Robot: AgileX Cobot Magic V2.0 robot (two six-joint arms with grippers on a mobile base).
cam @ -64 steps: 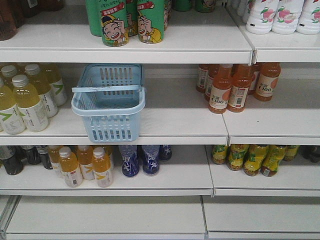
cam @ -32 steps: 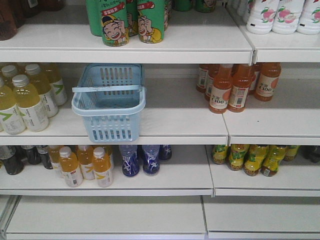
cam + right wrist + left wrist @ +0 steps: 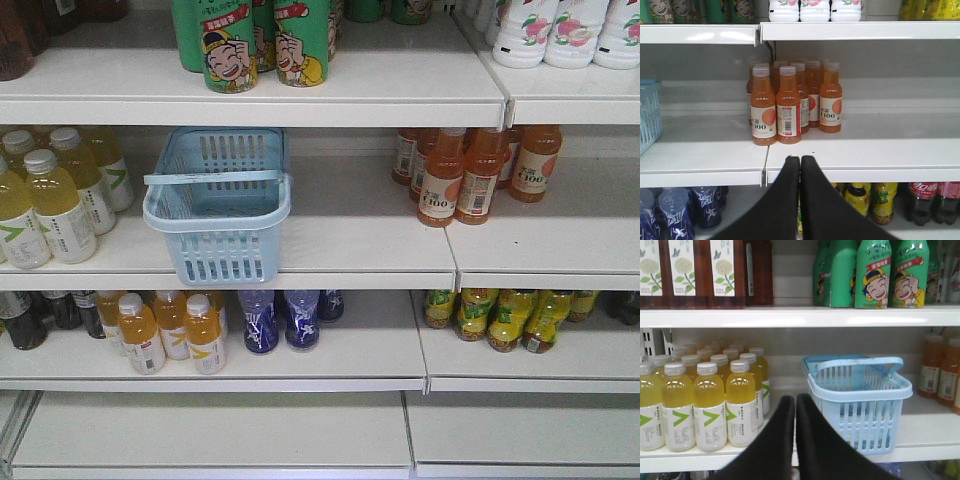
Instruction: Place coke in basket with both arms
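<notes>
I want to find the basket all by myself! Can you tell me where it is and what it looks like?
Look at the white shelves and find the middle one. The basket sits there, between the yellow drink bottles on the left and the orange drink bottles on the right. It is the only light blue thing, with slotted sides and a flat handle across its top.

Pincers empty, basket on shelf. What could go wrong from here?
1. The coke is in the red-labelled bottles; the yellow drinks beside them could be grabbed by mistake.
2. The basket sits at the lip of the shelf; a push may tip it off.
3. Left pincer and right pincer are shut; they must open before gripping.
</notes>
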